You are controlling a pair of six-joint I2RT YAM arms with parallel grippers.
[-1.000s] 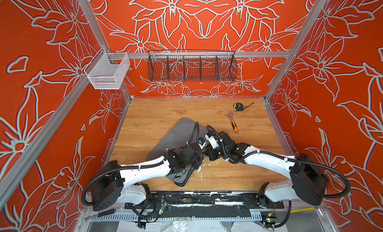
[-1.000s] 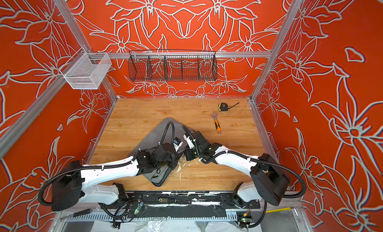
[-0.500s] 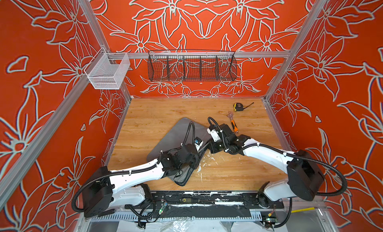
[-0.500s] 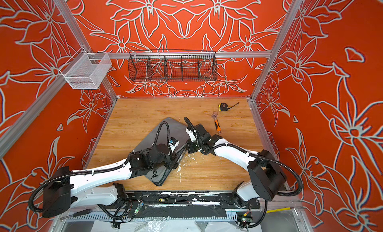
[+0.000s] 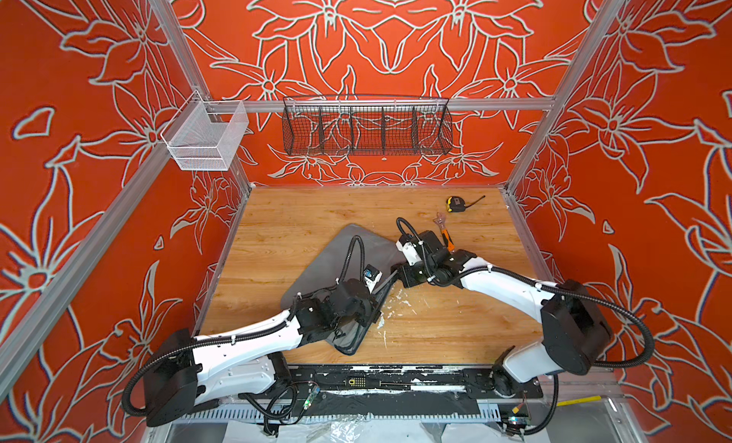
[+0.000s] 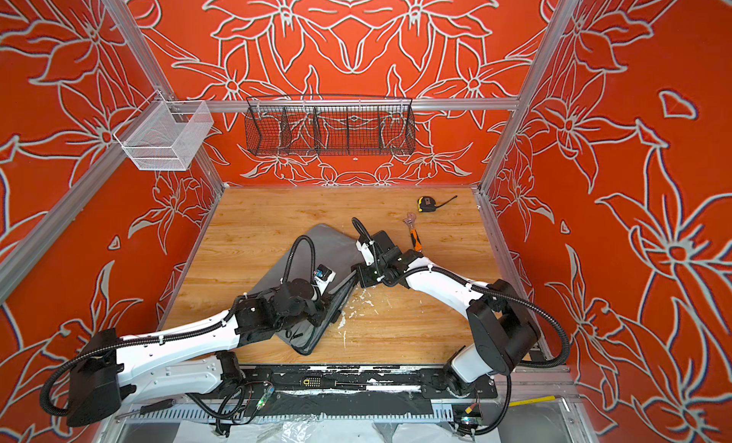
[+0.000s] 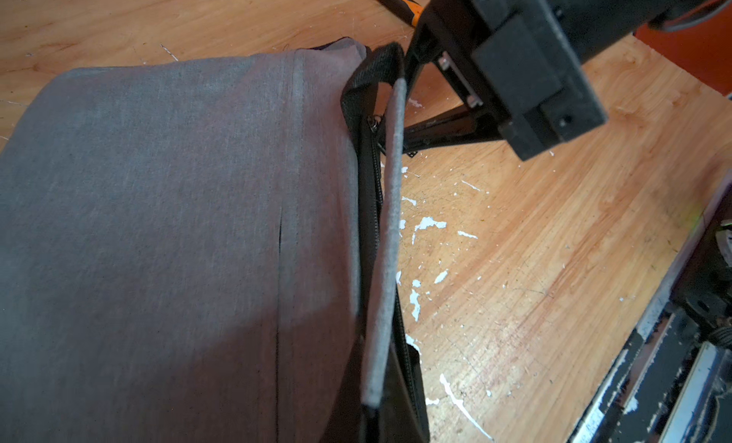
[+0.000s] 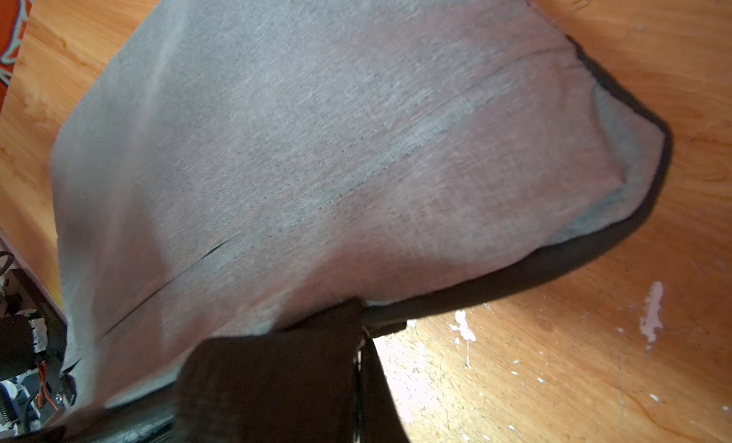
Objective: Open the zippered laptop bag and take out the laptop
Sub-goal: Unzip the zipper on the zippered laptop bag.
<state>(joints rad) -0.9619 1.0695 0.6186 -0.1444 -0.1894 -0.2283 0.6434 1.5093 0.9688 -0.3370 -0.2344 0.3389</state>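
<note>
The grey zippered laptop bag [image 5: 336, 255] [image 6: 321, 243] lies slantwise on the wooden table. My left gripper [image 5: 370, 316] [image 6: 325, 314] is at its near right edge, shut on the bag's grey strap handle [image 7: 390, 223], which rises from the jaws [image 7: 372, 417]. My right gripper [image 5: 396, 272] [image 6: 356, 272] reaches in from the right, shut at the zipper pull [image 7: 372, 124] on the black zipper edge; its fingers [image 7: 435, 132] show in the left wrist view. In the right wrist view that gripper [image 8: 358, 381] sits against the bag's black rim [image 8: 554, 262]. The laptop is hidden.
An orange-handled wrench [image 5: 443, 233] lies just beyond the right wrist, with a yellow tape measure [image 5: 455, 203] at the far right. A black wire basket [image 5: 366, 128] and a white mesh basket [image 5: 206, 140] hang on the walls. White scuffs [image 5: 396, 302] mark the table by the bag.
My right wrist has moved toward the far side along the bag's right edge. The left arm has drawn back a little to the near left, keeping its grip. The bag has not shifted.
</note>
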